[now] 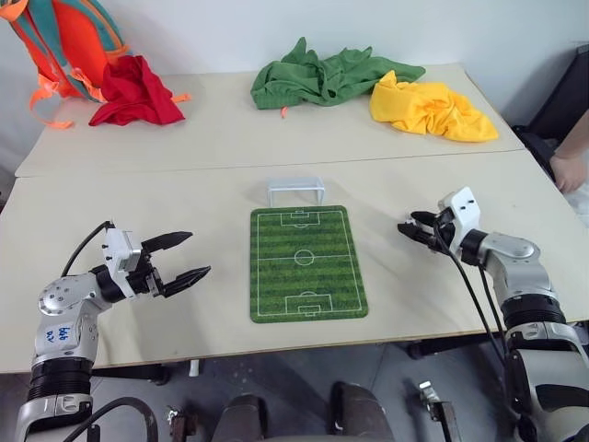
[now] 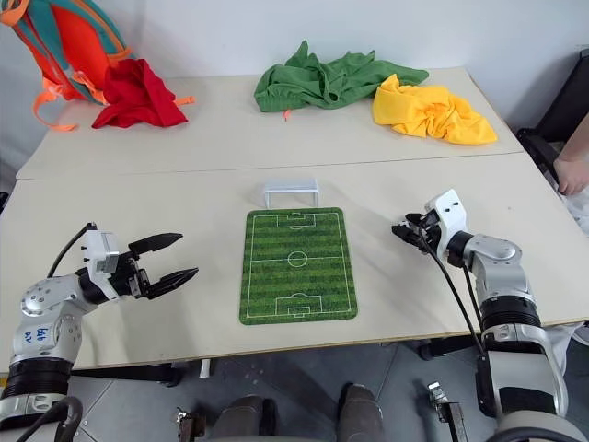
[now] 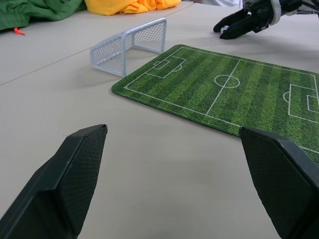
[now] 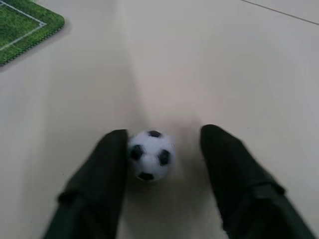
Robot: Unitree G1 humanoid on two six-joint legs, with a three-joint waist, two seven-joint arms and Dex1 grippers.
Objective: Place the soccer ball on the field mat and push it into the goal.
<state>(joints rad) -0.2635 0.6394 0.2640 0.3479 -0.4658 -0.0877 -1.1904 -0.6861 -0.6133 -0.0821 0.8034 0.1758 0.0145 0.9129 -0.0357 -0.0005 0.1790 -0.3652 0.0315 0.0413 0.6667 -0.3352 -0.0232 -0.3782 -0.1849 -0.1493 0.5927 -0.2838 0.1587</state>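
A flat green field mat (image 1: pixel 308 263) with grass stripes and white pitch lines lay in the middle of the frame on the pale wooden table (image 1: pixel 202 230). A small white plastic goal (image 1: pixel 295 191) with a net stood just above the mat's top edge, very near it; whether they touched could not be told.

The right gripper (image 1: pixel 411 228) was at the right of the frame, off the mat's right side, with its black fingers pointing toward the mat. In the right wrist view, the tiny white soccer ball (image 4: pixel 151 155) with black patches sat between those two fingers. One finger (image 4: pixel 102 174) touched the ball, and the other finger (image 4: pixel 234 169) stood a little apart from it. So the fingers were partly closed around the ball, but not squeezing it from both sides. The ball was on or just over the bare table, not on the mat.

The left gripper (image 1: pixel 184 259) was at the lower left of the frame, off the mat's left side. Its two black fingers were spread wide and held nothing.

At the top of the frame lay a crumpled red cloth (image 1: pixel 135 92), an orange backpack (image 1: pixel 64 41), a green cloth (image 1: pixel 327 77) and a yellow cloth (image 1: pixel 428 109). A person's hand (image 1: pixel 569 171) showed at the right edge
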